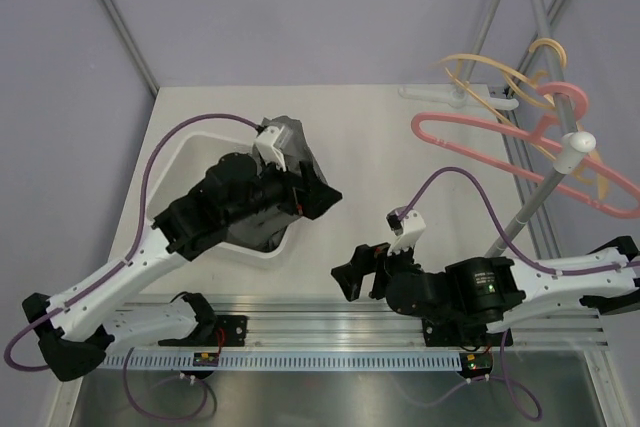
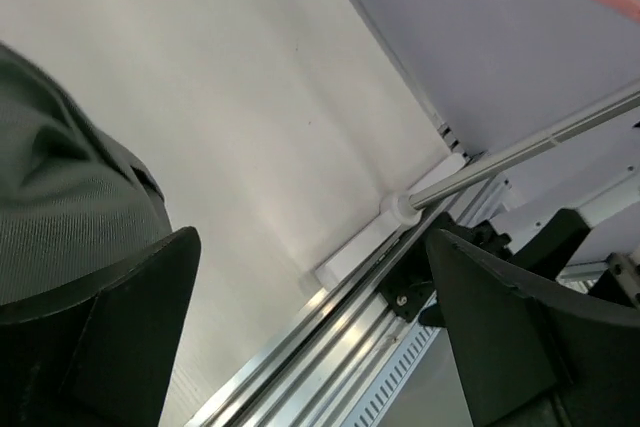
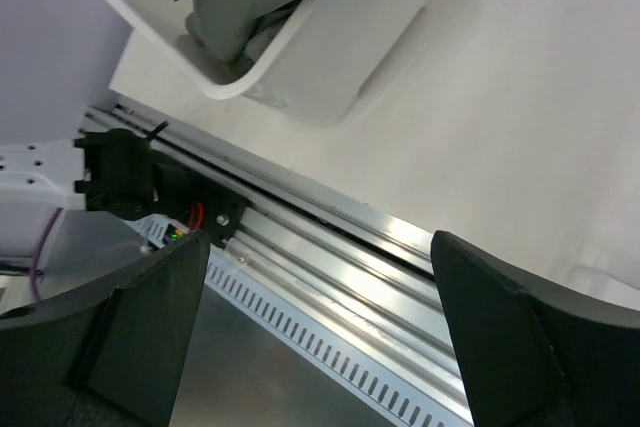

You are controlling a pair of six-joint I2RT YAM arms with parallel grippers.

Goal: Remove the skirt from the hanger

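We find the grey skirt [image 1: 288, 133] off the hanger, bunched in a white bin [image 1: 186, 153] that sits on the desk [image 1: 390, 172] at about 9 o'clock from the desk's middle. From the right wrist we see the folds of the skirt heaped against the bin's wall, partly above its rim. The left fingers [image 1: 322, 195] hang over the bin's 3 o'clock edge, spread wide apart with nothing between them; from that wrist, the skirt lies just beside one finger. The right fingers [image 1: 352, 277] hang high near the desk's 6 o'clock edge, also spread wide and empty, well apart from the bin. The pink hanger [image 1: 480, 137] hangs bare at 2 o'clock beside yellow hangers [image 1: 492, 73], above a slanted metal pole [image 1: 528, 209].
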